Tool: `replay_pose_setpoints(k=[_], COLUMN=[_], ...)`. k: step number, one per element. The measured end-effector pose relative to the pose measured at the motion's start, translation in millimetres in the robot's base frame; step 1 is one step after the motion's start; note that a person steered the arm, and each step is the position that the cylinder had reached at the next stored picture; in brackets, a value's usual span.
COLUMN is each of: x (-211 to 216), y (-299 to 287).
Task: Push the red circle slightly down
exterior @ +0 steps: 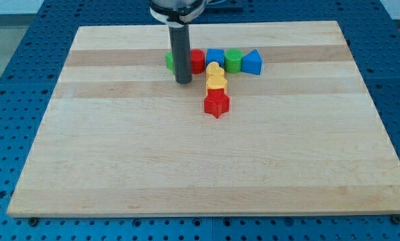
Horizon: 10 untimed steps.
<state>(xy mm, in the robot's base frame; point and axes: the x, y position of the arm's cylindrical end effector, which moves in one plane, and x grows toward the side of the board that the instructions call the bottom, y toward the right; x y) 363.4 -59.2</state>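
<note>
**Inspector:** Near the view's top, just left of centre, my tip (183, 82) rests on the wooden surface (153, 167). The rod rises straight from it and covers part of the row of blocks behind.

**Clerk:** And the red circle?

**Inspector:** The red circle (197, 61) sits in that row, just to the right of the rod and partly hidden by it. My tip lies below and slightly left of the circle. Whether the two touch cannot be told from this angle.

**Clerk:** The rest of the row?

**Inspector:** From the view's left: a green block (169, 61), shape unclear, mostly behind the rod; the red circle; a blue block (215, 57); a green block with a rounded top (234, 60); and a blue triangle (252, 61). Neighbours appear to touch one another.

**Clerk:** Anything below the row?

**Inspector:** Two yellow blocks stand in a column under the blue block: the upper yellow block (214, 69), then the lower yellow block (217, 82). A red star (217, 104) sits directly beneath, touching the lower one.

**Clerk:** State of the pincer?

**Inspector:** No pincer is fitted; the arm ends in the plain rod alone, so apart or together does not apply.
</note>
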Motion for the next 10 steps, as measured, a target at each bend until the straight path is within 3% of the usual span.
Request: replay_pose_setpoints(k=[2,3,4,6,10], x=[-42.4,-101.8,-112.5,-102.9,-63.3], y=[-85.5,-61.7,-13.3,38.2,36.2])
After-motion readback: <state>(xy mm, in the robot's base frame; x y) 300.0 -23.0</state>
